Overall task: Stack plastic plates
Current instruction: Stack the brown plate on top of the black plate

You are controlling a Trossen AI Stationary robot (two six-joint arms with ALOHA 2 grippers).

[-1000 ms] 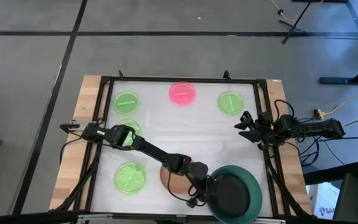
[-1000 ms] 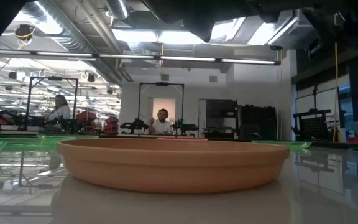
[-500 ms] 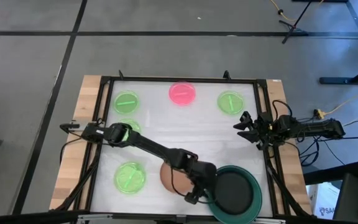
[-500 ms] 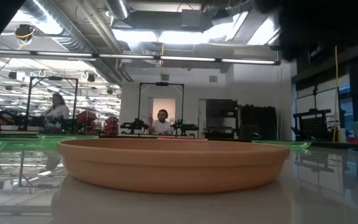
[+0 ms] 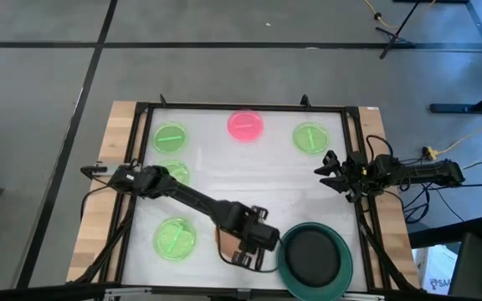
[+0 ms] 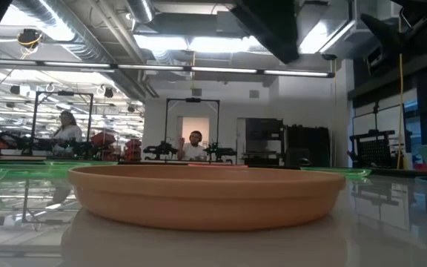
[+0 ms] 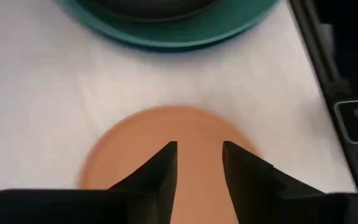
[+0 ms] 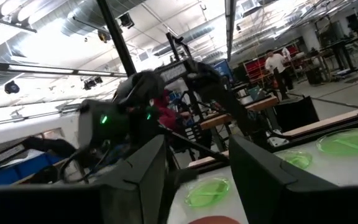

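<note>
Bench (image 5: 249, 180): white work surface inside a black frame, carrying all the plates.

Left gripper (image 7: 199, 163): hanging over the brown-orange plate (image 7: 166, 134) at the near edge of the bench, its two dark fingers (image 7: 165, 168) standing slightly apart with a narrow gap between them. Nothing is lying between the fingers; they are not touching the plate. In the high view the left gripper (image 5: 253, 242) is covering most of that plate (image 5: 222, 240).

Brown-orange plate (image 6: 206, 194), low view: sitting flat on the bench, filling the foreground.

Dark teal plate (image 5: 314, 260): lying just beside the brown-orange plate, toward the right near corner, with the black plate (image 5: 312, 255) sitting inside it.

Green plates: four, lying singly at (image 5: 170, 136), (image 5: 174, 173), (image 5: 175, 238) and (image 5: 310, 137).

Pink plate (image 5: 246, 124): lying at the far edge, between two green ones.

Right gripper (image 5: 329, 171): waiting at the right edge of the bench, fingers partly open and holding nothing.

Person (image 6: 193, 146): sitting far off in the room behind the bench.
</note>
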